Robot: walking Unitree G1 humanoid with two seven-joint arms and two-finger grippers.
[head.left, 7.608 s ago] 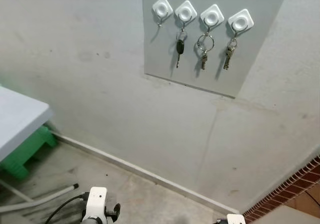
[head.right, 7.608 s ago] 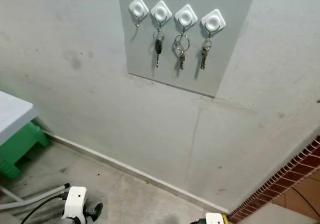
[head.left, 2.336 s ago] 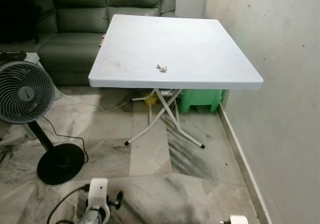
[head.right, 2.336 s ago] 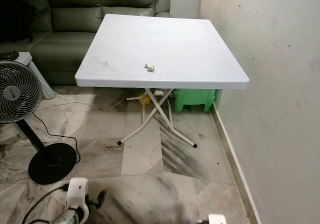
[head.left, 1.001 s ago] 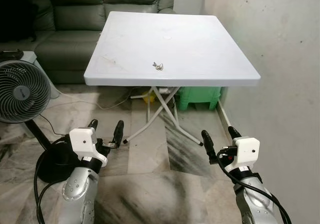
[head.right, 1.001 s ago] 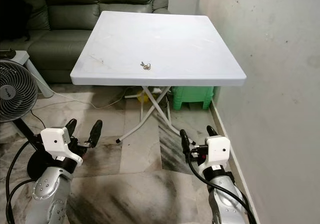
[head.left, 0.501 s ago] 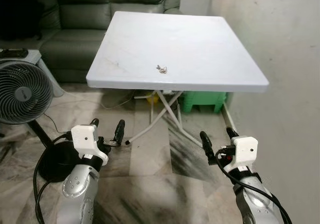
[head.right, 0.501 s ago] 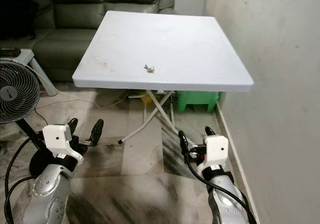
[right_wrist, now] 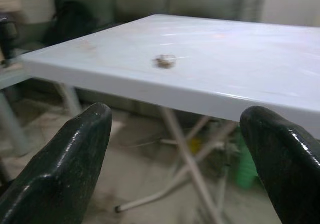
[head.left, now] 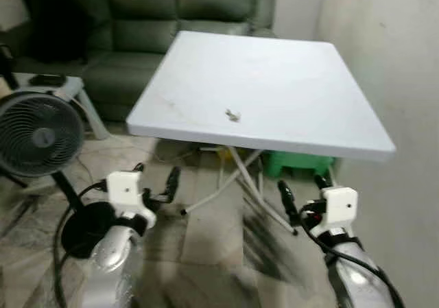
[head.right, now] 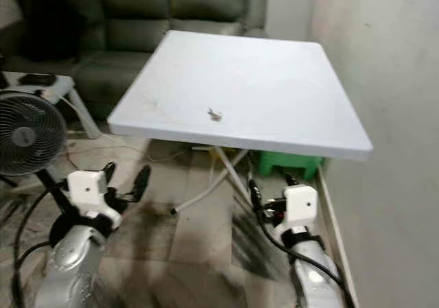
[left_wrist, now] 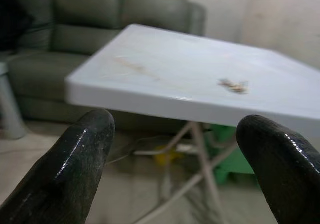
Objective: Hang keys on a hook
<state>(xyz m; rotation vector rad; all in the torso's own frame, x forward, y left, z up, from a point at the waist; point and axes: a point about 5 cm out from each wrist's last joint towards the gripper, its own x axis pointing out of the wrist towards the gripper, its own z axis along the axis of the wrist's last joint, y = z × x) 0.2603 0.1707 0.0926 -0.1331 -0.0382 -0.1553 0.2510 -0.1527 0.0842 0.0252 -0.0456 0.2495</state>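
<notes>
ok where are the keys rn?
The keys lie on the white folding table, near its front edge and a little left of centre, ahead of both raised grippers, with a green sofa behind the table.

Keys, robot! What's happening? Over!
Both tools open, empty, held low before the white table. Keys lying on it, near front edge. Nothing between tools and keys.

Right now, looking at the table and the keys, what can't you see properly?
- The keys on the white table: too small and blurred in both eye views to count them or see a ring.
- In the right wrist view the keys are a smudge, blurred.
- Table legs: partly hidden under the tabletop.
- Green stool: mostly hidden behind the table edge.
- Fan: cut off by the left edge.
</notes>
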